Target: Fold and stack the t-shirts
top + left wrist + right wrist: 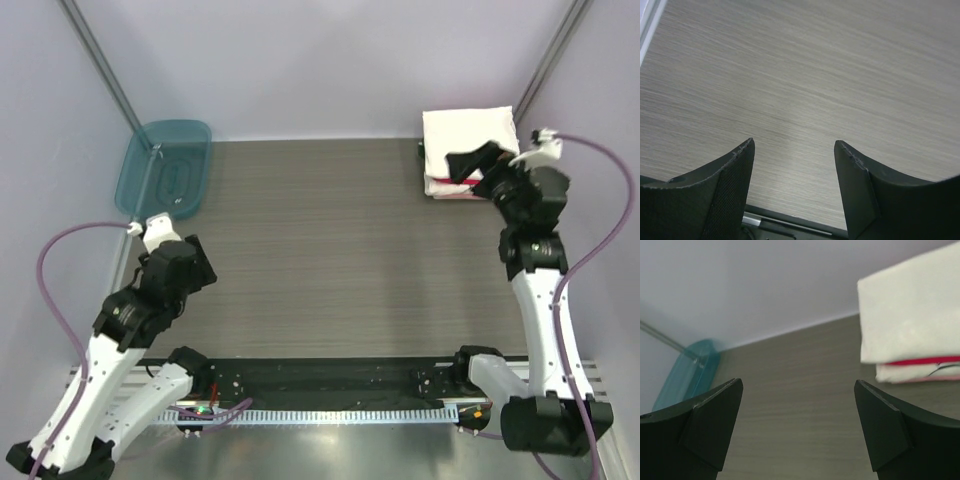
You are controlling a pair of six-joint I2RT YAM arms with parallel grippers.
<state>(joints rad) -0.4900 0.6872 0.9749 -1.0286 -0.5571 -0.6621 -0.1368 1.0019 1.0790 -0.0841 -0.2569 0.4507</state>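
We see the t-shirts (465, 130) folded and stacked at far right. On left gripper (794, 145) and right gripper (797, 382), jaws spread apart

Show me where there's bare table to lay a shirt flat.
The whole middle of the table is bare, from the teal tub at far left to the stack of folded t-shirts at far right. Only that far-right corner is crowded: the right hand, open, hangs by the stack.
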